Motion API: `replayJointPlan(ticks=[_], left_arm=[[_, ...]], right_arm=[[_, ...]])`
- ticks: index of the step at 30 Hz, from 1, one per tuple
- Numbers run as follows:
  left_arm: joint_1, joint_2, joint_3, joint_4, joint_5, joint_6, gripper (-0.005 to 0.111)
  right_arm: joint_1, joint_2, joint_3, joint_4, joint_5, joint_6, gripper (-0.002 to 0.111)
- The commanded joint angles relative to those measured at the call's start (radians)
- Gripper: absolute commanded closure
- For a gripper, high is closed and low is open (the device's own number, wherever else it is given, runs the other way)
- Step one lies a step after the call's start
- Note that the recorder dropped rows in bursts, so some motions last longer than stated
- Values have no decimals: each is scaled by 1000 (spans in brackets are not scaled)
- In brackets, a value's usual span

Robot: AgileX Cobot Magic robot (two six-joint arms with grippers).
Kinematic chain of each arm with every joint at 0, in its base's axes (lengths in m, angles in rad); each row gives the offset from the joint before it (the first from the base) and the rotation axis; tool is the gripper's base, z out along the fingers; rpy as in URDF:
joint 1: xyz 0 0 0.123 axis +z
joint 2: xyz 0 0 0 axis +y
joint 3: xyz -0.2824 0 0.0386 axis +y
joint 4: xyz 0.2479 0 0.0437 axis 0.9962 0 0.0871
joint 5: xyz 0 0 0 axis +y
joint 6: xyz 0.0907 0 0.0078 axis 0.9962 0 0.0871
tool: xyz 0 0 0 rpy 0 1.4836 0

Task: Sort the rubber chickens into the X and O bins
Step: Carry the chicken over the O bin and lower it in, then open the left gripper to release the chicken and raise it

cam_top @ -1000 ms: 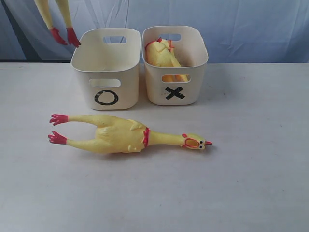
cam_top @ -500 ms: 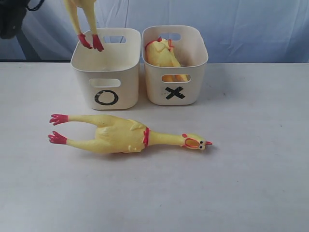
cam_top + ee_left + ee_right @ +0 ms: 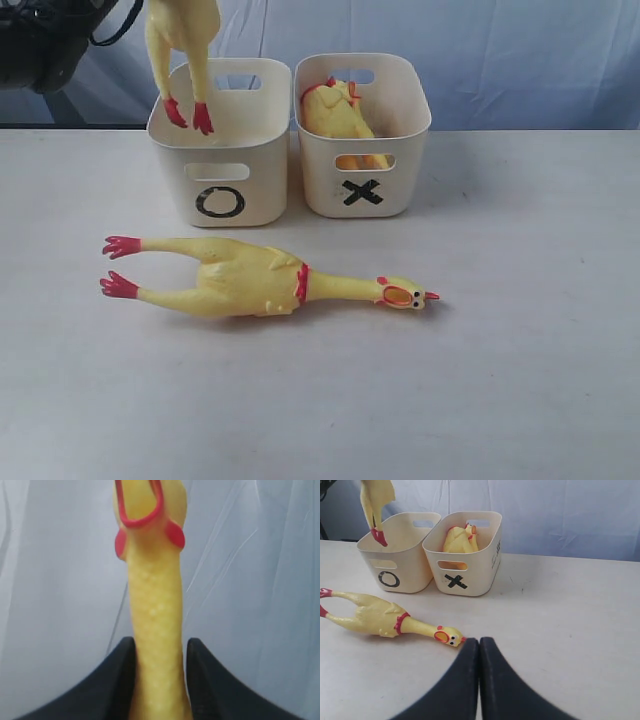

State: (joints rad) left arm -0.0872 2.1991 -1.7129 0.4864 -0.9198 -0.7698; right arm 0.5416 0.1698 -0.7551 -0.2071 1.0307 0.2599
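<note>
The left tool [image 3: 159, 647] has its two black fingers clamped on the neck of the hanging chicken [image 3: 180, 40]. It dangles feet-down, red feet about level with the rim over the opening of the O bin [image 3: 222, 165], near its left wall. Just beside it stands the X bin [image 3: 365, 175], with a second chicken [image 3: 335, 115] tucked inside. A third chicken [image 3: 240, 282] lies flat on the table [image 3: 500, 360] in front of both bins, head pointing right. The right tool [image 3: 479, 645] is held high above the table, fingers pressed together, gripping nothing.
</note>
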Motion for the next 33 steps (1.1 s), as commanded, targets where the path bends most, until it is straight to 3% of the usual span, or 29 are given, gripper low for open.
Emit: replayJointPlan(ticks=[1,8,17,19,21,26,28,33], left_arm=[[-6,-6,-14,-22,3,50,107],[-26,65,-85,55,24,-19,107],[-78,81,-98,123,295,-9,107],[-79,81,-98,161,305,-9,106],[-85,81,-98,166,327,-9,98],[-99,81,-98,267,347,-13,64],[-105,81,-98,263,349,-13,58],[-105,81,-98,263,375,-21,56]], right_arm=[[-4,-4,4,-2,-2,-5,108],[-4,-4,4,-2,-2,-5,108],[-4,-4,4,-2,-2,-5,108],[-4,-4,4,-2,-2,-5,108],[-4,-4,4,-2,-2,-5,108],[-4,-4,4,-2,-2,-5,108],[-4,-4,4,-4,-2,-5,108],[-4,-4,4,-4,-2,-5,108]])
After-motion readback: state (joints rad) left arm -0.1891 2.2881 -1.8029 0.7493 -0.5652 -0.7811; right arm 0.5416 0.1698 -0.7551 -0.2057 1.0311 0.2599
